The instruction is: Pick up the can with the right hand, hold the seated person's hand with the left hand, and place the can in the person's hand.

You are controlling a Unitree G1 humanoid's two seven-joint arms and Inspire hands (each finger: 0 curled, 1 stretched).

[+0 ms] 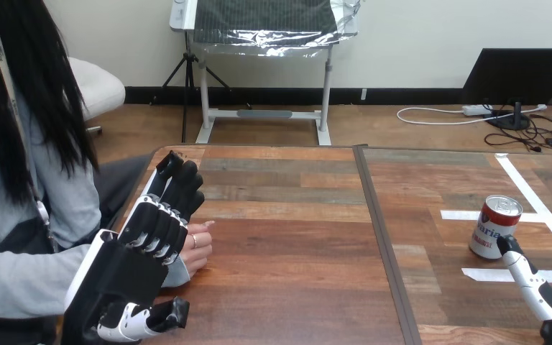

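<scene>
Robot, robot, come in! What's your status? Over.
Left hand over the person's hand, grip unclear. Right hand open, near the can. Can upright on table, not lifted. Nothing in the way.

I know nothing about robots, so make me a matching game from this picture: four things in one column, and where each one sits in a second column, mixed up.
Things:
1. can
2. left robot hand
3. right robot hand
4. person's hand

Places:
A. low at the view's right, next to the can
B. resting on the table near its left edge, partly hidden
C. upright among white tape strips
D. partly over the person's hand

Pairs: 1-C, 2-D, 3-A, 4-B.
</scene>
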